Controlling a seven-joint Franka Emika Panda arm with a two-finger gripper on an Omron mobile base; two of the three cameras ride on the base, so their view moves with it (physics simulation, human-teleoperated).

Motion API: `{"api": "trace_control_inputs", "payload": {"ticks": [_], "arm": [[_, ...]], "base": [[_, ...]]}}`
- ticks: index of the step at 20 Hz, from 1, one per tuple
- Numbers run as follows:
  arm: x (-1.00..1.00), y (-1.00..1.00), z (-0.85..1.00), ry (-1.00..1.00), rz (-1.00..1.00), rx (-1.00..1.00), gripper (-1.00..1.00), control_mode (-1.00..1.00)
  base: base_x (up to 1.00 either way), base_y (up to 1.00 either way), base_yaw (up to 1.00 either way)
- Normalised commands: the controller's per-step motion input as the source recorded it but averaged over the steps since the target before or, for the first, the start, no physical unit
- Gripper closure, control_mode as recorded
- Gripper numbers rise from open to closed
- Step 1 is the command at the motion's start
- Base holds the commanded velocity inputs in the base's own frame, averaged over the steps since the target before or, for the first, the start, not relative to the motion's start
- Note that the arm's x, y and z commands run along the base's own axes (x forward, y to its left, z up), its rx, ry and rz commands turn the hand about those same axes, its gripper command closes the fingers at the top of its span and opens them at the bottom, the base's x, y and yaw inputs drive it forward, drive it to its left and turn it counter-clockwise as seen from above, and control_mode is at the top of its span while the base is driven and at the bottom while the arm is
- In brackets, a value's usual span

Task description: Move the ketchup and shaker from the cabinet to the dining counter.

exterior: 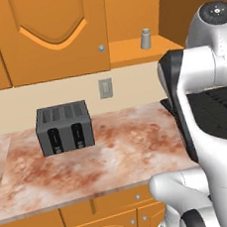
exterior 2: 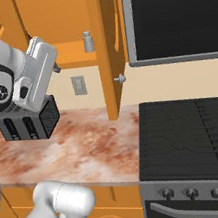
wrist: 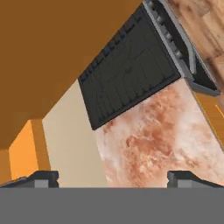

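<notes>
one shaker (exterior: 145, 38) stands upright on the open cabinet (exterior: 143, 49) shelf, near the shelf's front edge, small light-grey cylinder with a narrower rounded cap; also seen in right base view (exterior 2: 88, 42). shelf around it is bare orange wood. ketchup: can't find it in these pictures. closed cabinet door (exterior: 51, 35) to the left has an arched raised panel and a small round silver knob (exterior: 101, 48). open door (exterior 2: 103, 51) stands edge-on in right base view, knob at its lower edge, between the shelf and the stove side.

gripper (wrist: 113, 178): two dark fingertips (wrist: 41, 178) set wide apart at the bottom of hand view, nothing between them. hand view is rolled, looks down along the beige wall at the desk (wrist: 153, 140) and black stove (wrist: 127, 70).

desk is mottled red-brown and white marble, flat, front edge straight over orange drawers (exterior: 111, 205). grey boxy toaster (exterior: 64, 127) sits toward the back left, well apart from the stove. wide bare marble between toaster and stove edge. wall outlet (exterior: 105, 88) above the desk. stove top is ribbed black grates, knobs (exterior 2: 192, 193) along the front. white arm (exterior: 201, 75) is folded over the stove side.
</notes>
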Motion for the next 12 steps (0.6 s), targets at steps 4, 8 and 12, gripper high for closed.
{"api": "trace_control_inputs", "payload": {"ticks": [4,8,12], "arm": [[-0.09,0.57,0.13,0.24,0.57,-0.12,-1.0,-1.0],[-0.04,0.57,0.0,0.02,0.51,-0.28,-1.0,-1.0],[0.0,0.53,-0.07,-0.04,0.5,-0.35,-1.0,-1.0]], "base": [[0.0,0.0,0.0],[0.0,0.0,0.0],[0.0,0.0,0.0]]}}
